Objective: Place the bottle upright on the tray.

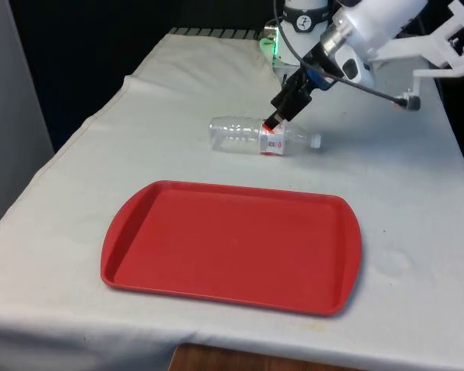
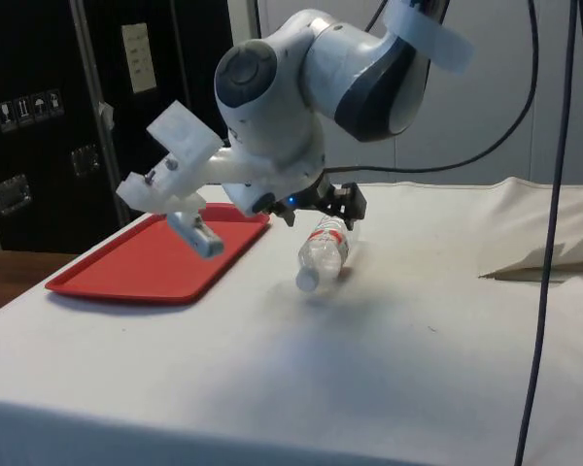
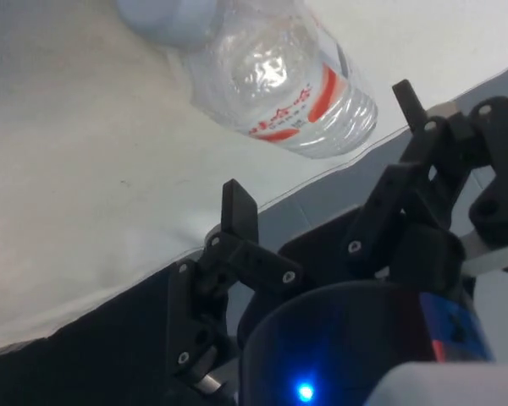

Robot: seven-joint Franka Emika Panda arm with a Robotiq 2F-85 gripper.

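Cloth [image 1: 178, 100] bare round lying bottle [image 1: 251, 135]; tray [image 1: 232, 243] near, nothing on it; claw [image 1: 272, 121] just above bottle.

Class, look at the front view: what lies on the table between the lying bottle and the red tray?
Nothing: between the bottle and the red tray the front view shows bare white cloth.

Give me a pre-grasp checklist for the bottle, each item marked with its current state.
1. Pincer open with room for the bottle: ok, its fingers stand apart in the wrist view.
2. Bottle in the gap: not ok, it lies beyond the fingertips, not yet between them.
3. Bottle still: ok, it lies on its side on the cloth, cap towards the front view's right.
4. Pincer aimed at the label: ok, it sits just above it.
5. Tray ready: ok, nothing on it.
6. Bottle full or empty: cannot tell.
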